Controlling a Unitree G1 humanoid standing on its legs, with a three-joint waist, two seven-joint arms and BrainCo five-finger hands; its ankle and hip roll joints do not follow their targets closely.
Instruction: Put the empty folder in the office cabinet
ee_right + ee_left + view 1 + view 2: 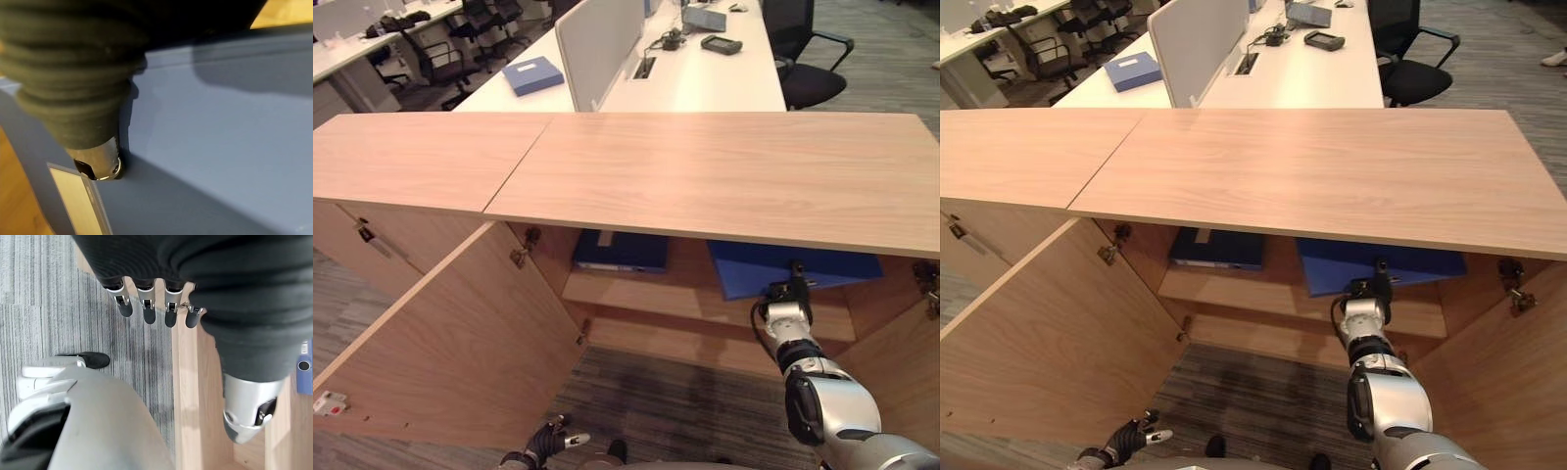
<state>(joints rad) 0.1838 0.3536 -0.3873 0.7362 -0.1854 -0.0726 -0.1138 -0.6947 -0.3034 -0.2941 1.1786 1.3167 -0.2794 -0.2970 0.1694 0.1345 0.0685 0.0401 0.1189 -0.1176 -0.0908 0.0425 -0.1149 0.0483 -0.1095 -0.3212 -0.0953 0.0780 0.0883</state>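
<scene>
- Fingers (146, 308) of your left hand (548, 441): straight and relaxed, in a row, holding nothing; the hand hangs low over the grey carpet (685, 401) in front of the open cabinet.
- Fingers of your right hand (789, 291): nearly closed. In the eye views they are dark against the blue folder; in the right wrist view the dark ribbed cover blocks them, and just one silver part (100, 164) shows, pressed to the blue surface.
- Blue folder (1381, 264): held in your right hand, partly inside the cabinet, at its right side, its front corner hanging a little past the shelf edge. Your right hand is at its front edge. Its far part is cut off by the cabinet top. A pale spine label (78, 200) shows up close.
- Second dark blue folder (622, 250): flat on the shelf, to the left, apart from the first; partly hidden under the top.
- Cabinet top (705, 166): light wood, wide, covering most of the interior.
- Left cabinet door (450, 343): swung open toward you. Right door (1518, 372): open, cut off at the edge.
- Beyond: white bench (705, 73) with a divider screen (597, 44), another blue folder (533, 73) and small dark devices hard to make out; black office chairs (808, 59).
</scene>
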